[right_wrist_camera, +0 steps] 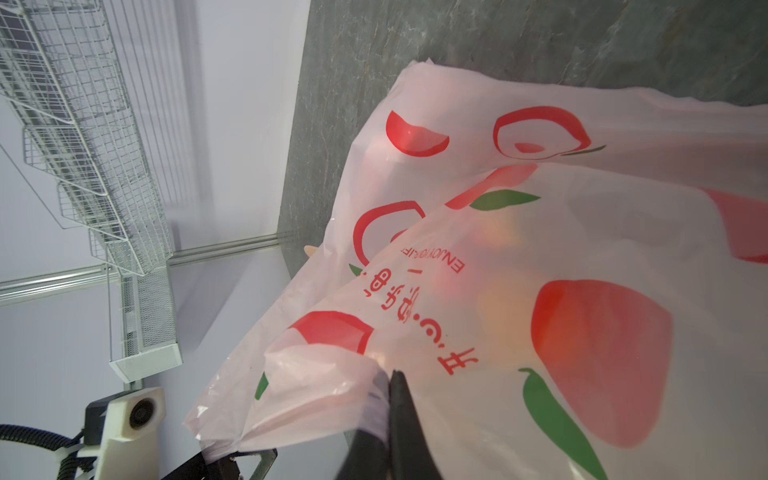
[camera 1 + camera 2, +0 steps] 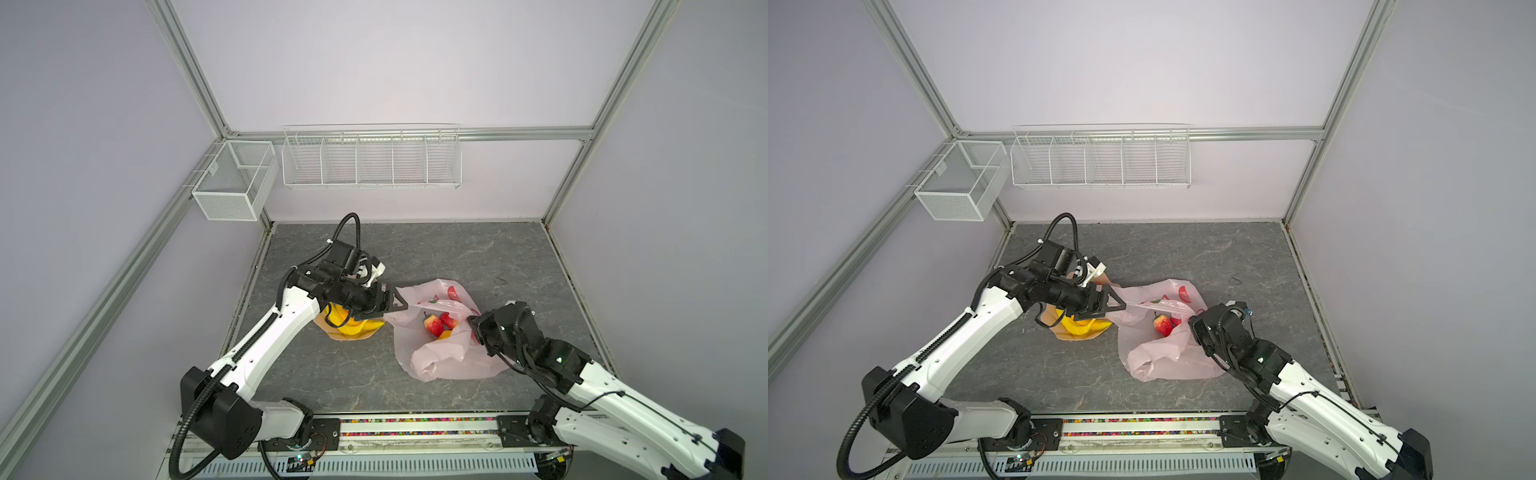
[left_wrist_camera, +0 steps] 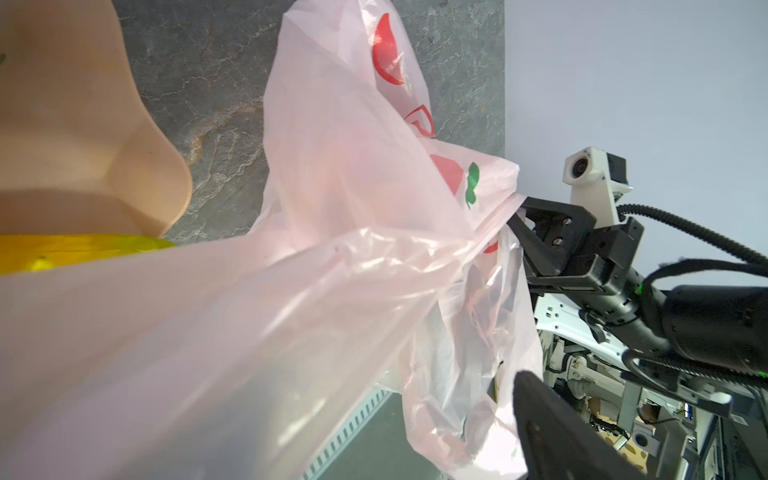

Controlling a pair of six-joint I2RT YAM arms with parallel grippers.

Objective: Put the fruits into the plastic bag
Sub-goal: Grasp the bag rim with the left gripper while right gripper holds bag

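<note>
Grey marbled table (image 2: 415, 257) with a pink plastic bag (image 2: 449, 361) lying right of centre, its mouth open.
Peach-coloured dish (image 2: 328, 330) beside the bag carries yellow bananas (image 2: 357, 328). Right end effector (image 1: 392, 376) is clamped on the bag's rim. Left end effector (image 2: 392, 298), jaws wide apart, meets the opposite rim. Red fruits (image 2: 433, 324) sit inside the bag.

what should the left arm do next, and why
Probably pull the left gripper back from the plastic bag and lower it onto the bananas in the dish: its jaws stand open, the right gripper pinches the bag's edge, and the bananas lie outside the bag.
</note>
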